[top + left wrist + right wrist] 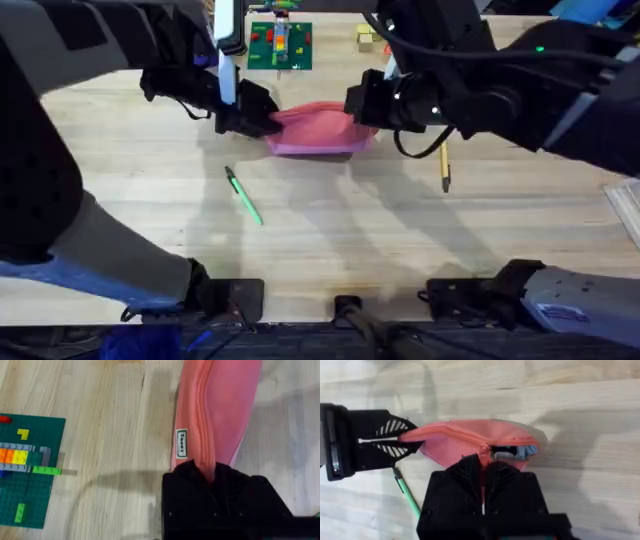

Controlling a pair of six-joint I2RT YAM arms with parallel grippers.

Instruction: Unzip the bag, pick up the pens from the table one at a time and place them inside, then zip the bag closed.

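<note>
Bag (320, 130) is held above the table (330, 230), upper centre in overhead, long axis left-right. Left hand (262, 120) pinches the bag's 9 o'clock end; right hand (365, 108) is at its 3 o'clock end.

Right wrist view adds what overhead can't resolve: right hand (482, 467) is pressed together at the zipper line near the slider, and the zipper is parted at that end. The opening (512, 452) shows a grey-blue lining; contents can't be made out. The left hand (395, 440) shows in that view too, fingers clamped flat on the bag's far end (465, 440).

Left wrist view: left hand (212, 477) pressed together on a fold of the pink fabric, zipper seam running away from it, closed on this stretch. A small white label (181, 443) sits on the bag's side. The green block plate (30, 470) (280, 45) lies near the bag; overhead puts it at 12 o'clock of the bag.

Overhead gives the pens, both out on the table: green pen (243, 195) at 7 o'clock of the bag, well apart from it, lying diagonal; orange pen (445, 165) at 4 o'clock, near the right hand, roughly pointing 6 o'clock, dark tip down. Right wrist view catches the green pen (407, 495) beside the bag.
</note>
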